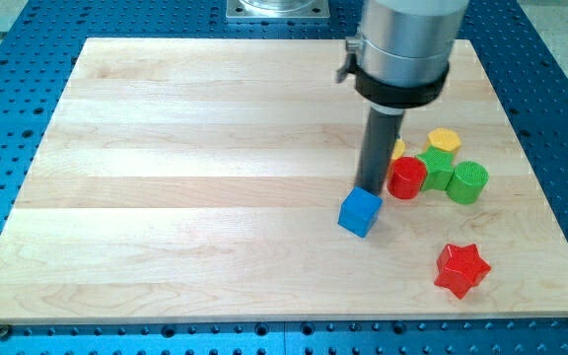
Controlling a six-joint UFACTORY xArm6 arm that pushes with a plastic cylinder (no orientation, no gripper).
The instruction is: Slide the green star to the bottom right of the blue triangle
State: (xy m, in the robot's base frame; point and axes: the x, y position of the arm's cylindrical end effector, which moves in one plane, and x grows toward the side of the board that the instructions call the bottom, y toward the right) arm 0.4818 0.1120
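My tip, a plain rod with no jaws to open or close, hangs just behind the blue cube, below its top edge, low over the wooden board. To the cube's upper right, a red cylinder sits against a green block, perhaps the star though its shape is unclear, with a green cylinder just right of it and a yellow block above. A sliver of another yellow block shows beside the rod, a red star lies to the cube's lower right, and I cannot find a blue triangle.
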